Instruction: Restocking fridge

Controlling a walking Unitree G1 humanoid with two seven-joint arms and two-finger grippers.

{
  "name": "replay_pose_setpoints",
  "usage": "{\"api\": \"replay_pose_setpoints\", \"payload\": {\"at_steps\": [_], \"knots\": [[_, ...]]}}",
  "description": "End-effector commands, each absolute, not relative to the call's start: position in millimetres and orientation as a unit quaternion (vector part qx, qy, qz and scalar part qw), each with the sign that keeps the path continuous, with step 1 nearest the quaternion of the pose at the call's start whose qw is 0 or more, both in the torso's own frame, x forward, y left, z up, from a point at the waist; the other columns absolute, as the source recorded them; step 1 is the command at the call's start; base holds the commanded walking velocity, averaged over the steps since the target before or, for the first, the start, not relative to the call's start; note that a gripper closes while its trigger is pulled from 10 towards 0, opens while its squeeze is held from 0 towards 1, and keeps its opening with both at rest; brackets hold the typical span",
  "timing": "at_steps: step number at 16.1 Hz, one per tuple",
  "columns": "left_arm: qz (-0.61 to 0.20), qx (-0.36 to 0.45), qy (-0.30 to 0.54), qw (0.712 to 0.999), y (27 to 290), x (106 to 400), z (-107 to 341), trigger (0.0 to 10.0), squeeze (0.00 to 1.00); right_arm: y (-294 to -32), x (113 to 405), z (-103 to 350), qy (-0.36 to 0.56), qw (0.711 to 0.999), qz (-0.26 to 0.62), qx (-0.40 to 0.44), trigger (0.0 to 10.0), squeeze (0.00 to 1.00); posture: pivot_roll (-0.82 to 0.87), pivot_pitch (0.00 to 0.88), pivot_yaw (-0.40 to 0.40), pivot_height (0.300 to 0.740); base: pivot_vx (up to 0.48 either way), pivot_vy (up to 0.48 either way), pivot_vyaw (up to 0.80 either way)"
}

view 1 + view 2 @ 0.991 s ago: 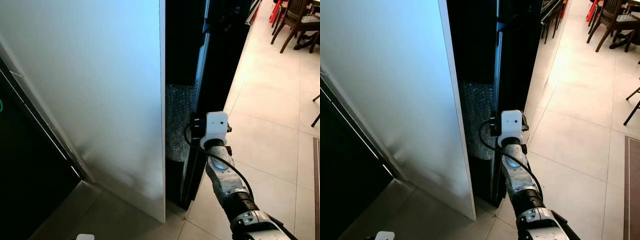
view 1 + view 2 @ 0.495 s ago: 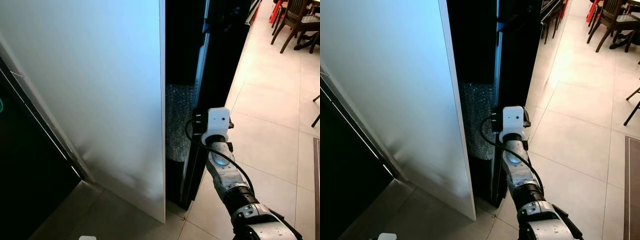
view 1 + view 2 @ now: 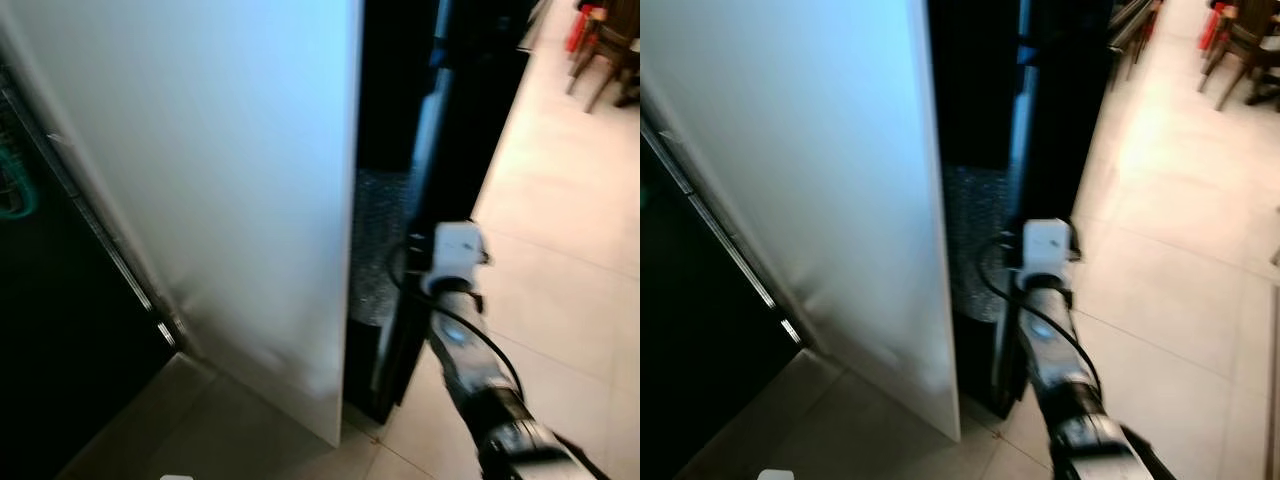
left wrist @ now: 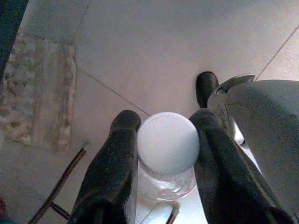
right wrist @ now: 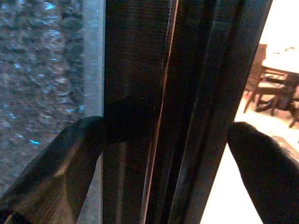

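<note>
Pale floor tiles point(image 3: 560, 290) stretch beside a tall black fridge point(image 3: 1060, 130) whose dark door point(image 3: 220, 170) stands shut, with wooden chairs point(image 3: 1240, 50) in the far corner. Reaching forward, the right pincer point(image 5: 163, 158) straddles the dark edge of the fridge, its fingers point(image 5: 51, 168) spread wide on either side. Held low over the floor, the left pincer point(image 4: 166, 154) grips a clear jar point(image 4: 167, 161) with a white lid.

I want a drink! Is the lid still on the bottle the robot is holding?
Yes, on. The white cap sits on the clear bottle, held between the left gripper fingers.
</note>
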State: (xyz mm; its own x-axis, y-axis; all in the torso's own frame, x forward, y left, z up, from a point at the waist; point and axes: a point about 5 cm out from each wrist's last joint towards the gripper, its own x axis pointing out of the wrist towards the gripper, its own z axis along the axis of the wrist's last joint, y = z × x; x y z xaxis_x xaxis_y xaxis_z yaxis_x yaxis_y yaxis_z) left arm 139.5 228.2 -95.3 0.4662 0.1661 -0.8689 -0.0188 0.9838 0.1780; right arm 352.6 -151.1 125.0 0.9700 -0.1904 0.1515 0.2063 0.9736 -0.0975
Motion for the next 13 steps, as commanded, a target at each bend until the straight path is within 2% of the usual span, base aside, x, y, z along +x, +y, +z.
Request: {"api": "replay_pose_setpoints", "payload": {"at_steps": [1,7,10,13], "knots": [[0.055,0.078,0.519,0.849,230,136,-96,10.0,0.00,-183,346,126,-0.073,0.981,-0.175,-0.050,10.0,0.00,-0.01,0.000,0.021,0.740,0.000,0.000,0.00],[0.050,0.078,0.521,0.849,228,135,-97,10.0,0.00,-241,309,113,-0.052,0.953,-0.291,-0.066,10.0,0.00,-0.03,0.000,0.014,0.740,0.000,0.000,0.00],[0.050,0.077,0.521,0.849,227,135,-97,10.0,0.00,-275,280,91,0.007,0.933,-0.358,-0.035,10.0,0.00,-0.02,0.000,0.007,0.740,0.000,0.000,0.00],[0.048,0.078,0.521,0.848,226,134,-98,10.0,0.00,-291,261,71,0.059,0.917,-0.395,-0.002,10.0,0.00,-0.03,0.000,0.009,0.740,0.000,0.000,0.00]]}}
